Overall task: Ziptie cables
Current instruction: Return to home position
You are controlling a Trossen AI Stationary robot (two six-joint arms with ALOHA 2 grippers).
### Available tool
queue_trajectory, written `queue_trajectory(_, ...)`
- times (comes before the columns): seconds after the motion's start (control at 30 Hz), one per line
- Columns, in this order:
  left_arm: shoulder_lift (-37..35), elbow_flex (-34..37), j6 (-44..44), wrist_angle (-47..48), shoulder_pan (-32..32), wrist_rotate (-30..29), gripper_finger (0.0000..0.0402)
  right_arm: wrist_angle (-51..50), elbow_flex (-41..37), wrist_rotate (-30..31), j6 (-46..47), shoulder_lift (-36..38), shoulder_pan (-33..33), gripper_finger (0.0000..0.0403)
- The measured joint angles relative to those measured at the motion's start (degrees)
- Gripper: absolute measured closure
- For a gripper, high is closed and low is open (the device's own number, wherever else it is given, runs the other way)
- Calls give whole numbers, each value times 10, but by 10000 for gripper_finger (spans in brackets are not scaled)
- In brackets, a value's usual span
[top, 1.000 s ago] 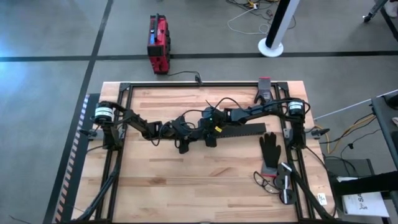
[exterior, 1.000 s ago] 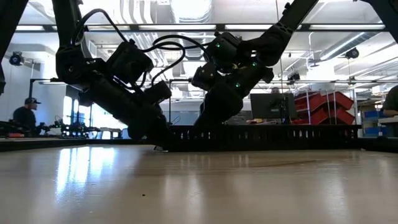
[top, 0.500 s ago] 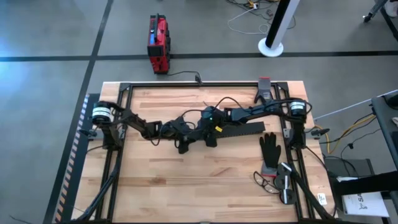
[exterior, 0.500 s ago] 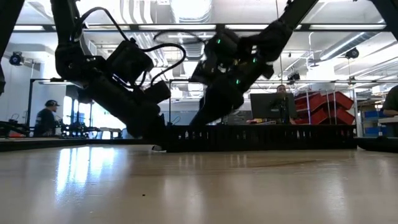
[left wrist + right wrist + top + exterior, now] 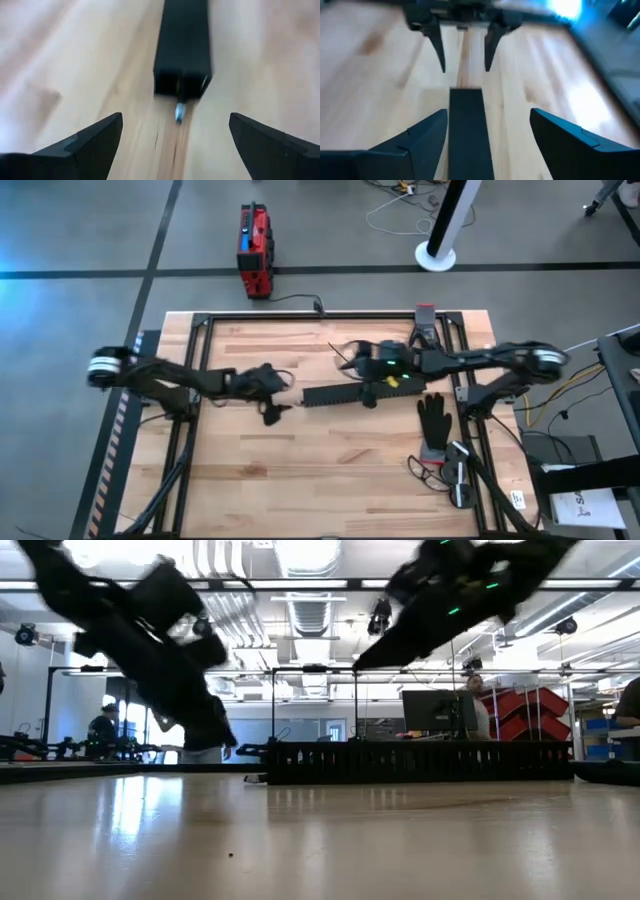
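A long black toothed bar point(image 5: 335, 393) lies flat on the wooden table, running left to right across its middle. In the left wrist view a small grey tip point(image 5: 179, 112) sticks out of the bar's near end point(image 5: 181, 75). The cables do not otherwise show. My left gripper point(image 5: 280, 395) hovers open off the bar's left end, pointing at it. My right gripper point(image 5: 365, 385) hovers open over the bar's middle, one finger on either side of the bar point(image 5: 467, 135) without touching it. In the low view both grippers point(image 5: 205, 735) point(image 5: 370, 658) are clear of the table.
A black glove point(image 5: 433, 423) lies at the right, with glasses nearer the front right corner. A black frame rail point(image 5: 300, 316) runs around the table. A second glove with a red-edged cuff lies at the far edge. A red box point(image 5: 254, 250) stands on the floor beyond.
Both arms have pulled apart from the table's middle and risen. My left gripper has gone toward the left edge, my right gripper toward the right edge. The black bar, which they covered before, now has only my right gripper over it.
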State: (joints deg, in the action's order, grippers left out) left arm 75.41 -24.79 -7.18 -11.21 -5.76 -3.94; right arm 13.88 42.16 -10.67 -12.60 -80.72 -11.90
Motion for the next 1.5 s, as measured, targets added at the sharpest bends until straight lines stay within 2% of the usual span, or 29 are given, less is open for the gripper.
queue_trajectory(0.17,-148,117,-4,-163,0,0,54,78,-129,34,6,158,-1,159)
queue_trajectory(0.23,-207,161,-9,-198,0,-5,54,93,-172,35,6,222,-1,169)
queue_trajectory(0.43,-375,227,-26,-153,0,-107,54,100,-260,39,58,362,-2,193)
queue_trajectory(0.53,-428,242,-23,-121,1,-116,54,67,-278,35,124,411,-1,206)
queue_trajectory(0.6,-461,241,-23,-79,3,-116,58,6,-278,31,129,462,-1,223)
queue_trajectory(0.67,-489,241,-24,-48,5,-131,72,-50,-278,32,118,521,1,250)
queue_trajectory(0.73,-515,241,-29,-18,6,-136,98,-59,-289,32,117,567,4,287)
queue_trajectory(0.87,-568,242,-25,27,23,-145,176,-88,-328,32,115,648,8,378)
queue_trajectory(0.9,-581,242,-24,37,26,-156,199,-99,-336,32,112,665,8,390)
queue_trajectory(1.07,-652,242,23,22,58,-164,313,-109,-381,83,90,729,8,389)
queue_trajectory(1.2,-710,242,40,52,75,-173,388,-106,-408,94,51,763,8,400)
queue_trajectory(1.27,-726,242,30,72,75,-198,393,-108,-414,92,91,766,9,402)
queue_trajectory(1.37,-727,234,29,71,74,-202,371,-129,-414,92,150,762,9,398)
queue_trajectory(1.5,-723,225,28,68,74,-202,345,-129,-414,92,177,752,9,394)
